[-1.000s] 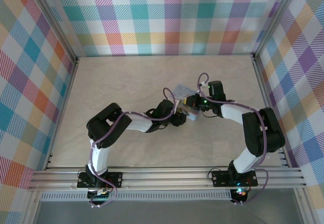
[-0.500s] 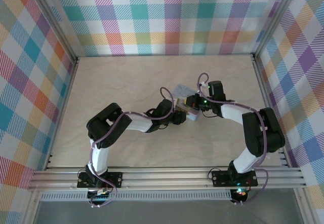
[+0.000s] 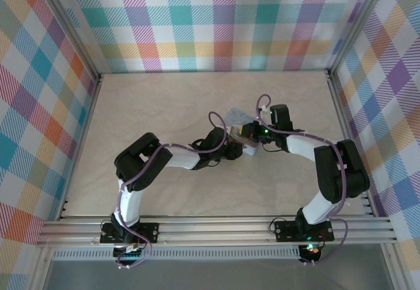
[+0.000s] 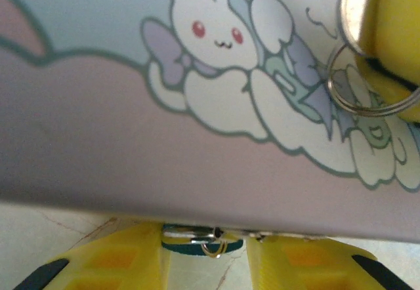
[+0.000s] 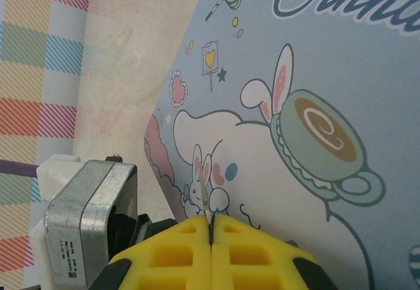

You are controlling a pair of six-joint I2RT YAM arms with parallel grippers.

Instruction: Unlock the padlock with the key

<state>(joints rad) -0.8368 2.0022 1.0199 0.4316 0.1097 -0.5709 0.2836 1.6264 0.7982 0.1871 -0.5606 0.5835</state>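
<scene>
The padlock (image 4: 190, 245) is a tiny teal block with a brass ring, under the edge of the pale blue cartoon tin (image 4: 131, 139). My left gripper (image 4: 203, 258) has its yellow fingers against both sides of the padlock, closing on it. The key (image 5: 206, 201) is a thin grey sliver sticking out of my shut right gripper (image 5: 211, 227), over the tin's lid (image 5: 315, 73). A wire key ring (image 4: 367, 113) hangs by the right gripper's yellow finger (image 4: 394, 21). From above, the left gripper (image 3: 231, 151) and right gripper (image 3: 249, 134) meet at the tin (image 3: 236, 115).
The left arm's grey wrist block (image 5: 85, 224) sits close beside the right gripper. The beige table (image 3: 164, 100) is walled by plaid panels (image 3: 210, 21) at the back and sides. Aluminium rails (image 3: 216, 231) run along the near edge.
The left gripper's jaws have narrowed a little on the padlock. The left arm shifted very slightly; the right arm holds still.
</scene>
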